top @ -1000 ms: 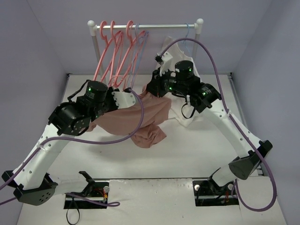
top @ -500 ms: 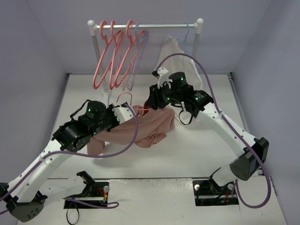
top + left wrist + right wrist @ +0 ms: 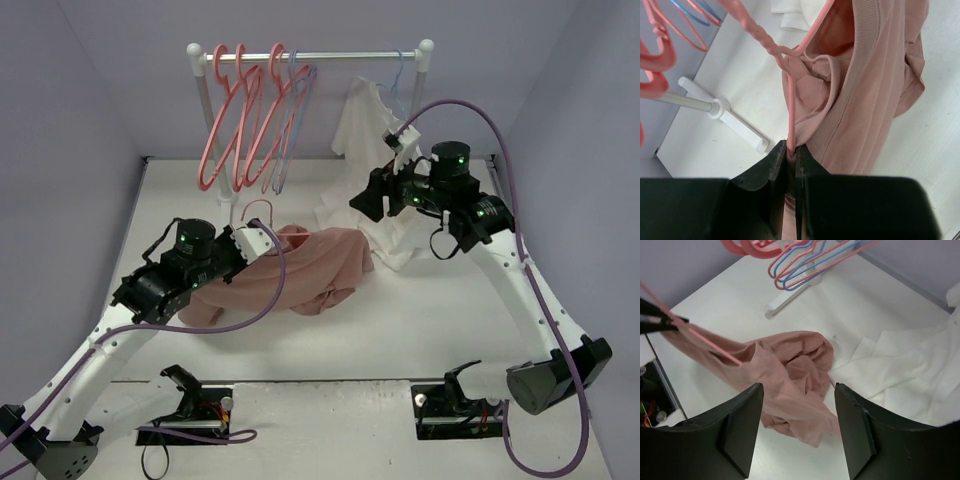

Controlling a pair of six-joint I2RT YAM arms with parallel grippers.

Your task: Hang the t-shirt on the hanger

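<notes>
The salmon-pink t-shirt [image 3: 315, 265] lies bunched on the table, its ribbed collar [image 3: 855, 85] drawn up round one arm of the coral hanger [image 3: 790, 95]. My left gripper [image 3: 790, 152] is shut on that hanger's wire, with collar cloth pinched alongside. The hanger's hook [image 3: 262, 206] pokes out behind the left gripper [image 3: 255, 240]. My right gripper [image 3: 364, 205] hovers open above the t-shirt's right end [image 3: 800, 365], holding nothing. In the right wrist view its jaws [image 3: 797, 390] stand wide, and the hanger's wire [image 3: 705, 340] runs off left.
A white rack [image 3: 310, 57] at the back carries several coral hangers [image 3: 235, 115] and lavender and blue ones [image 3: 295, 100]. A white shirt [image 3: 365, 120] hangs at its right end and spills onto the table [image 3: 400, 240] beside the t-shirt. The rack's foot [image 3: 735, 122] lies left.
The right gripper opened, let go of the t-shirt and drew back to the right. The left arm pulled the hanger and shirt down toward the near left; the shirt settled on the table.
</notes>
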